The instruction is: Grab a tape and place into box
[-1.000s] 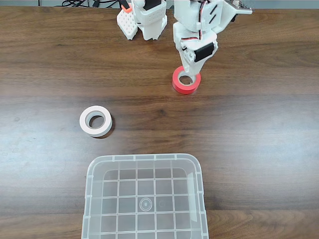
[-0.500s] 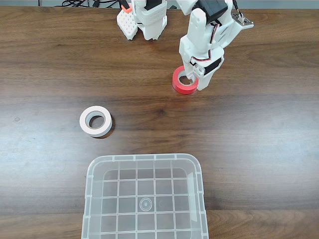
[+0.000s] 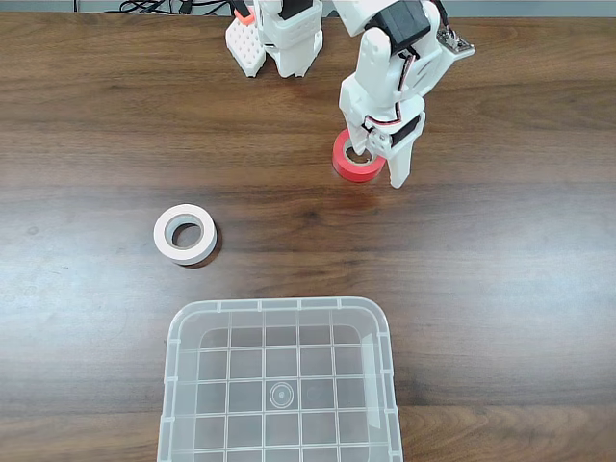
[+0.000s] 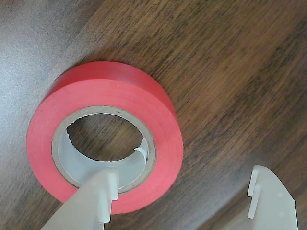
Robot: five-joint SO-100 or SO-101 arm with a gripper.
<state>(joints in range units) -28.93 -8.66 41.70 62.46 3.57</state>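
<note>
Partly hidden under the white arm in the fixed view, the small bright red ring of tape (image 3: 354,164) lies flat on the dark wooden counter (image 3: 500,269). The jaws (image 4: 184,194) are spread, one fingertip (image 4: 103,187) over the tape's grey core, the other outside its wall. Bare counter separates it from the large clear plastic box (image 3: 281,380), cut off by the lower edge, and the white tape roll (image 3: 185,234).

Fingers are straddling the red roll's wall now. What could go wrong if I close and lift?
The gripper is open: one finger sits in the red tape core, the other outside. A shallow bite on the wall could slip. The roll could skid on the table. The box is far, so a weak hold may drop early.
</note>
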